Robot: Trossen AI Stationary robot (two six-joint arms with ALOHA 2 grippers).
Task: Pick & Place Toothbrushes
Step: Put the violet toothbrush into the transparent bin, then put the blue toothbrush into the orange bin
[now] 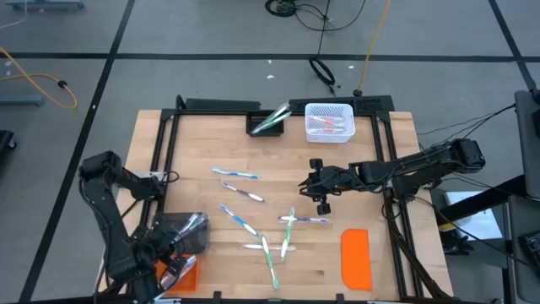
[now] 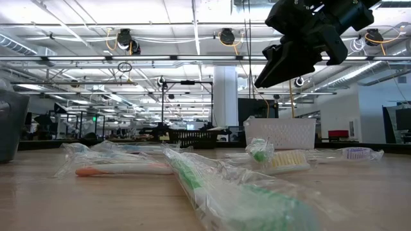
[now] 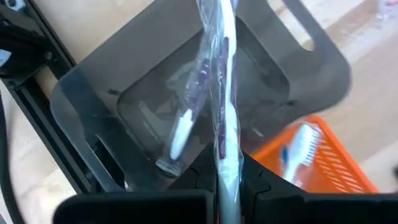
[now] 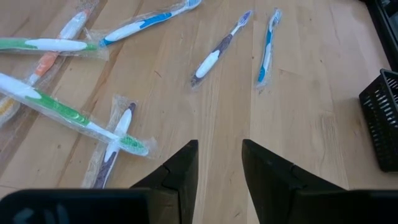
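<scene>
Several wrapped toothbrushes [image 1: 239, 220] lie flat and scattered on the middle of the wooden table [image 1: 388, 152]; they also show in the right wrist view [image 4: 214, 55]. At the near left corner my left gripper [image 1: 169, 253] is shut on one wrapped toothbrush [image 3: 225, 93], above a grey bin [image 3: 93, 106]. Inside that bin lies another toothbrush [image 3: 185, 127]. My right gripper [image 4: 217, 168] hangs open above the table's right middle [image 1: 321, 192], nothing between its fingers. My left gripper pinches the wrapped toothbrush by one end [image 3: 227, 177] between its two fingers, coming at it steeply from above. Which end that is I cannot tell. The rest of the toothbrush reaches out past the fingers over the grey bin, lifted clear.
An orange basket [image 3: 336, 171] holding a toothbrush stands beside the grey bin at the near left. A flat orange lid [image 1: 356, 257] lies at the near right. At the far edge stand a white basket [image 1: 327, 121] and a black basket [image 1: 268, 122] holding toothbrushes.
</scene>
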